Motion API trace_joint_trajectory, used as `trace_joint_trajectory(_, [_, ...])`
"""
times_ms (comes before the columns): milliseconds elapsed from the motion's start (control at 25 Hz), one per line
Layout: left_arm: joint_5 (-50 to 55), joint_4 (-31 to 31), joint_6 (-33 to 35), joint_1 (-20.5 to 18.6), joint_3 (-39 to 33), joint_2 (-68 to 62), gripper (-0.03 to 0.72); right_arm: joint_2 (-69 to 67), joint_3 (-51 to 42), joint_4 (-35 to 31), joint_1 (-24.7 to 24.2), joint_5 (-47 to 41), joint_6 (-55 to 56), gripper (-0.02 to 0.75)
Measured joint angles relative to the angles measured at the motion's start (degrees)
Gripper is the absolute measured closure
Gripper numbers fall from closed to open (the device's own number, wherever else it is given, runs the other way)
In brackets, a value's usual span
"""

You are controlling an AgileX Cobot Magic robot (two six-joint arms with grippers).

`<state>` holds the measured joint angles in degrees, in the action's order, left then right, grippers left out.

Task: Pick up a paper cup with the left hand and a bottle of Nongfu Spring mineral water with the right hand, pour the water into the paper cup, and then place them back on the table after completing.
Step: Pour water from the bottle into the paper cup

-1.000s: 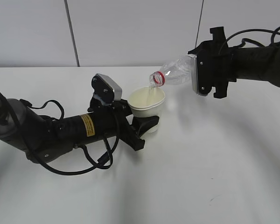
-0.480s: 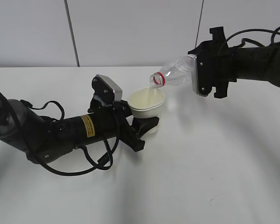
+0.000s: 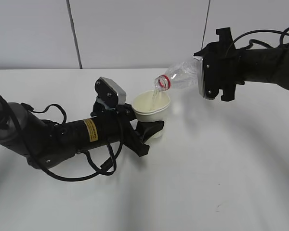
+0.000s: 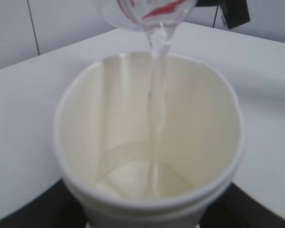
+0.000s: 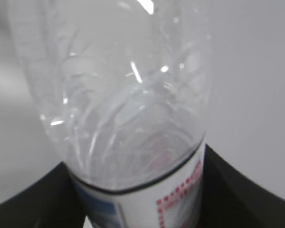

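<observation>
My left gripper [image 3: 149,131] is shut on the white paper cup [image 3: 151,110] and holds it upright, close above the white table [image 3: 221,168]. In the left wrist view the cup [image 4: 147,142] fills the frame, with water [image 4: 154,118] streaming into it and a little pooled at the bottom. My right gripper [image 3: 207,77] is shut on the clear bottle [image 3: 180,76], which is tipped with its red-ringed mouth [image 3: 162,82] over the cup's rim. In the right wrist view the bottle [image 5: 128,104] shows its white label between the black fingers [image 5: 232,190].
A grey wall with a vertical dark seam [image 3: 73,33] stands behind the table. Loose black cables [image 3: 101,163] hang from the left arm onto the tabletop.
Nothing has visibly moved; both arms hold their poses and the water keeps streaming from the bottle into the cup.
</observation>
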<state>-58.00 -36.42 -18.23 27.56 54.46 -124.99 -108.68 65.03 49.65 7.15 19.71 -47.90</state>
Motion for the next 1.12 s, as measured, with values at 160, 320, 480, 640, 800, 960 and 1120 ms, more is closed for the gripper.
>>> trace_joint_trajectory(160, [0.1, 0.0, 0.0, 0.0, 0.0, 0.0, 0.293, 0.0, 0.0, 0.0, 0.0, 0.0, -0.3, 0.297])
trace_joint_trajectory(320, [0.2, 0.0, 0.0, 0.0, 0.0, 0.0, 0.293, 0.0, 0.0, 0.0, 0.0, 0.0, -0.7, 0.297])
trace_joint_trajectory(480, [0.2, 0.0, 0.0, 0.0, 0.0, 0.0, 0.293, 0.0, 0.0, 0.0, 0.0, 0.0, -1.0, 0.297])
trace_joint_trajectory(640, [0.2, 0.0, 0.0, 0.0, 0.0, 0.0, 0.293, 0.0, 0.0, 0.0, 0.0, 0.0, -1.1, 0.298])
trace_joint_trajectory(800, [0.2, 0.0, 0.0, 0.0, 0.0, 0.0, 0.293, 0.0, 0.0, 0.0, 0.0, 0.0, -1.3, 0.298])
trace_joint_trajectory(960, [0.2, 0.0, 0.0, 0.0, 0.0, 0.0, 0.293, 0.0, 0.0, 0.0, 0.0, 0.0, -1.3, 0.298])
trace_joint_trajectory(1120, [0.2, 0.0, 0.0, 0.0, 0.0, 0.0, 0.293, 0.0, 0.0, 0.0, 0.0, 0.0, -1.3, 0.298])
